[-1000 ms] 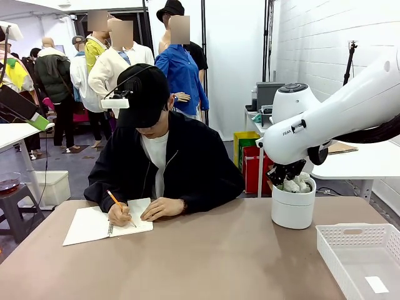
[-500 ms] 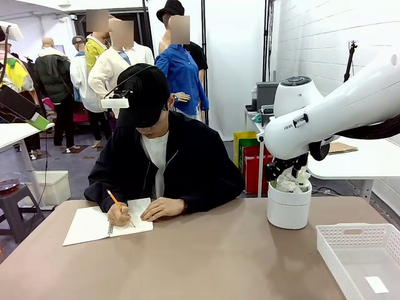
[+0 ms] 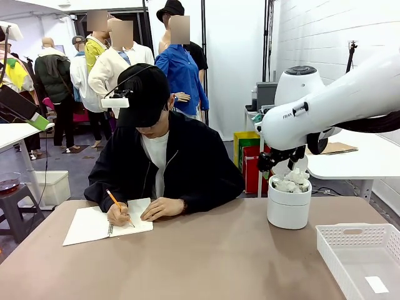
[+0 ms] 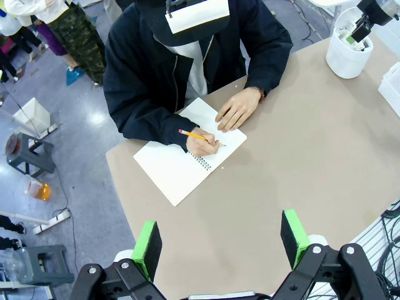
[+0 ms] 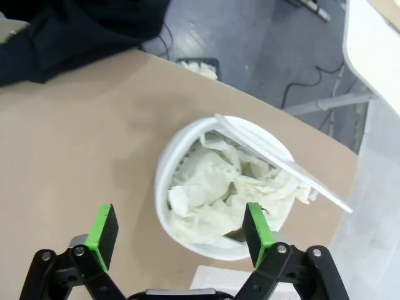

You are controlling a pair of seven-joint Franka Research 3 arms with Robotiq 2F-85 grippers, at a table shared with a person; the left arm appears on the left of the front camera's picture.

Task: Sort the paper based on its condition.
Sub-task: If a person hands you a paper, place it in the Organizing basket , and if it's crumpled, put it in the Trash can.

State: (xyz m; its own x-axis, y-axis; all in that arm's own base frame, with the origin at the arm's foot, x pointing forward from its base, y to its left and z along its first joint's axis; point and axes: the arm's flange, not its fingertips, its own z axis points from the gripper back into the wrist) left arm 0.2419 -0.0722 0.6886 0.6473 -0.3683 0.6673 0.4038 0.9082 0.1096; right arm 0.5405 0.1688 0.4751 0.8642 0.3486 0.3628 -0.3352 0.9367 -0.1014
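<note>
Step in hand: judged as the release of crumpled paper (image 5: pixel 219 190) into the white bin (image 3: pixel 288 210), right of centre in the front view.
Right gripper (image 5: pixel 180 230): jaws stood fully apart and empty, directly above the bin at the bottom of the right wrist view.
Paper location: wrinkled white lumps filled the bin to its rim; the bin's open white lid stood tilted up at the rim.
Left gripper (image 4: pixel 220 242): jaws spread, nothing held, high over the table (image 4: pixel 300 156).
Other items: white basket (image 3: pixel 362 259) at lower right; the person's hand (image 3: pixel 119 214) wrote in the notebook (image 3: pixel 94 224) at lower left.
Next move: probably required locating another piece of paper, judging its condition, then reaching for it.
</note>
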